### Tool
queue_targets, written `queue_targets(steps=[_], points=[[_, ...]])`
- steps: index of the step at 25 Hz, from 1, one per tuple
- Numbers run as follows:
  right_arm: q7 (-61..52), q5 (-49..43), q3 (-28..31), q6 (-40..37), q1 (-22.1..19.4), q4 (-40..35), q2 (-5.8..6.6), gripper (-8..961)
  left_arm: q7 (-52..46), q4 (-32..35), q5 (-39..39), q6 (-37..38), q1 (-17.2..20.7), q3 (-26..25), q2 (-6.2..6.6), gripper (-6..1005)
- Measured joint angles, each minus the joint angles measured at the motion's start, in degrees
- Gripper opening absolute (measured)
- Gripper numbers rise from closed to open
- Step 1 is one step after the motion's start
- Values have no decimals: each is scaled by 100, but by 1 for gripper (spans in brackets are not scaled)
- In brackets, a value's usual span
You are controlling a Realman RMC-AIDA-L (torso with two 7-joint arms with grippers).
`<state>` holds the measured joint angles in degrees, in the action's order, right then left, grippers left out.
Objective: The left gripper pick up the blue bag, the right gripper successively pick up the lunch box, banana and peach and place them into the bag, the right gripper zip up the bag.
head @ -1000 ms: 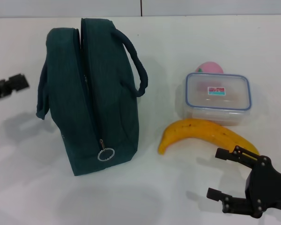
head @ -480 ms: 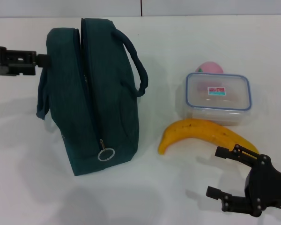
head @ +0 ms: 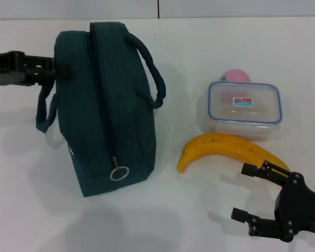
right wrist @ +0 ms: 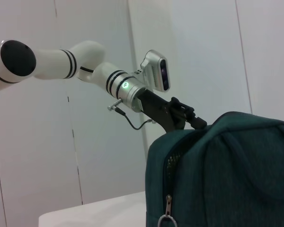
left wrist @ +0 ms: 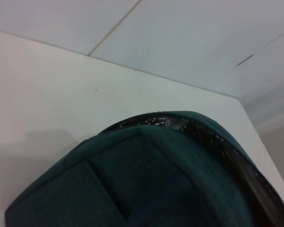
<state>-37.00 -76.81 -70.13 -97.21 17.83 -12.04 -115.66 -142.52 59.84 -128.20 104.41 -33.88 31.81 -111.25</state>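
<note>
White table (head: 241, 47), blue bag (head: 113, 121) (unzipped).

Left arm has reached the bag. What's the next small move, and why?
Probably close the left gripper on the upper edge of the blue bag and lift slightly. It sits against the bag's top left side, the bag stands on the table, unzipped. The right gripper waits open near the banana.
</note>
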Motion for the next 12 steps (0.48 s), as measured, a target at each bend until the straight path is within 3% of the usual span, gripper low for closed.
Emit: queue_targets(steps=[8, 12], points=[[1, 54, 11, 14, 2, 0, 0, 869, 9, -54, -328, -124, -248, 238, -11, 825], [1, 57, 17, 33, 1, 0, 0, 869, -8, -30, -258, -164, -269, 239, -35, 669]])
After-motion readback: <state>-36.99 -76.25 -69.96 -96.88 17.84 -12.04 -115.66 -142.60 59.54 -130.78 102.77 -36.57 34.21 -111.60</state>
